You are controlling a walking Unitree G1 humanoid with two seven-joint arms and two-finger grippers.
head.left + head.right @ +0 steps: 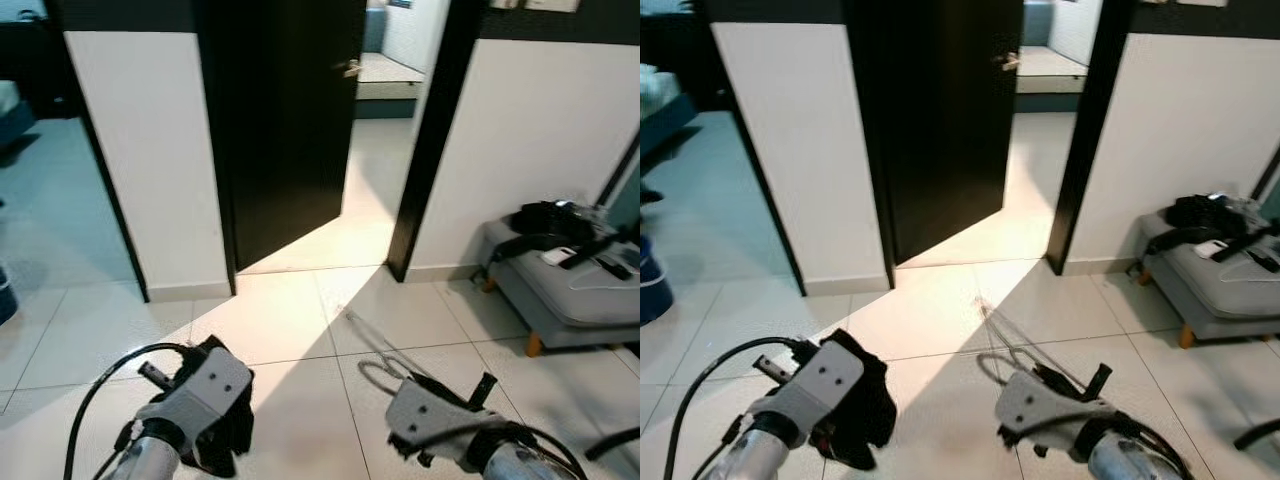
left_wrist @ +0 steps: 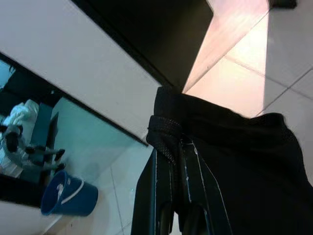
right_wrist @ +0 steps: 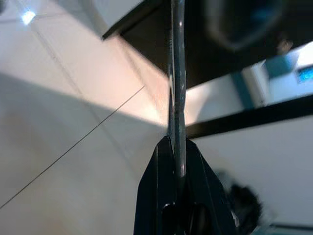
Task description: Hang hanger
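Right tool clamped on wire hanger, left tool pinching black garment; robot should keep both level while bringing them together in front of doorway at upper centre.

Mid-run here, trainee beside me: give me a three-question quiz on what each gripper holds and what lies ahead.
1. True or false: the right gripper is shut on a thin wire hanger.
2. What does the left gripper hold? A) black garment B) blue bucket C) white towel
3. Fill in: the dark door ahead stands ____.

Key: 1 true. 2 A, the black garment; the blue bucket sits on the floor. 3 open, with a lit room beyond.
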